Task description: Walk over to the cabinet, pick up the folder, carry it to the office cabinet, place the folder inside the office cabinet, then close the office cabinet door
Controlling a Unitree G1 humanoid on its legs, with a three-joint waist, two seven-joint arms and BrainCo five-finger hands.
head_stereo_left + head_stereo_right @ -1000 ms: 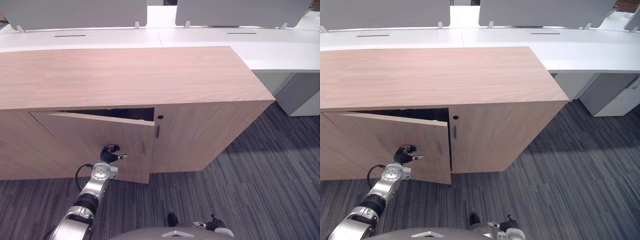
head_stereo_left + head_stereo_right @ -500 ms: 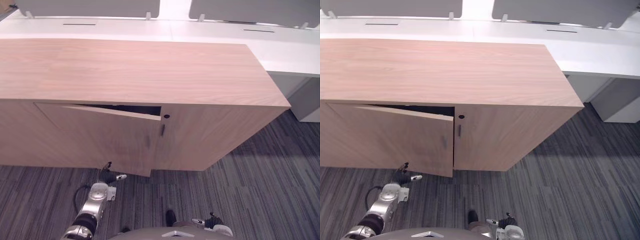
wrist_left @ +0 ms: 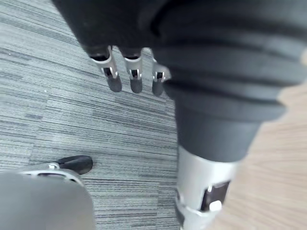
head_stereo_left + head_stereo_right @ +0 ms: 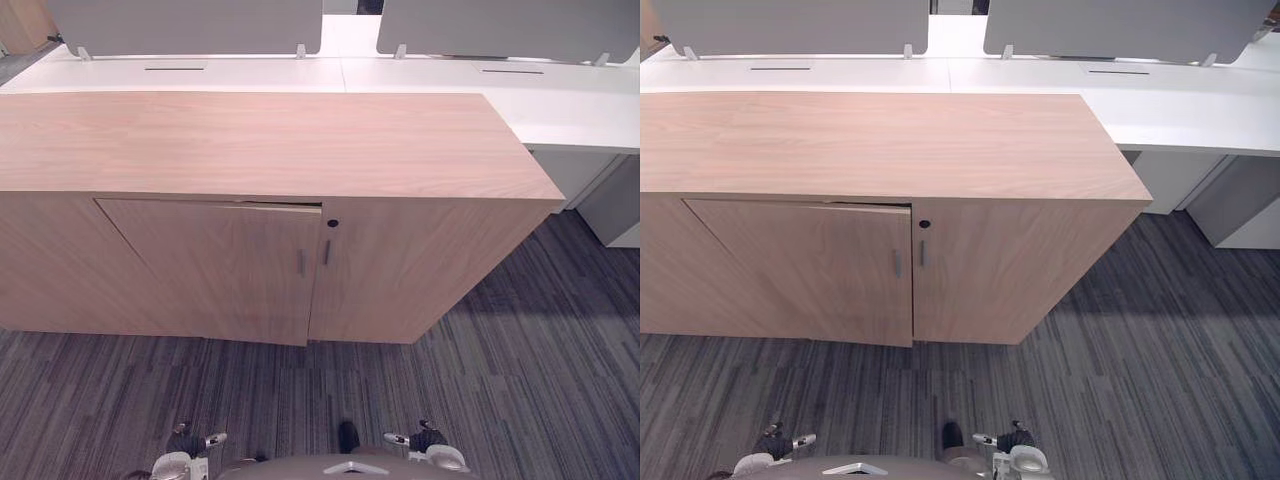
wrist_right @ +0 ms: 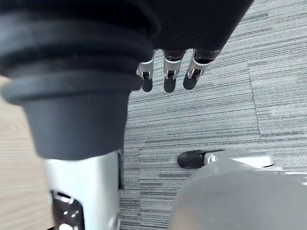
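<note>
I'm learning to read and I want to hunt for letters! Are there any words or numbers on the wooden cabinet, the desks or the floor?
There are none to read. The wooden cabinet, its doors, the white desks, the grey screens and the striped carpet carry no words, numbers or signs. The small dark dot between the doors is a round hole, not a letter.

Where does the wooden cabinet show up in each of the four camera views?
Left eye view: the cabinet spans the middle and left, doors facing the camera.
Right eye view: the same, sitting slightly further left.
Left wrist view: a wood-coloured strip beside the carpet, probably its front.
Right wrist view: likewise a wood strip bordering carpet.
Shared landmark: the grey striped carpet.
</note>
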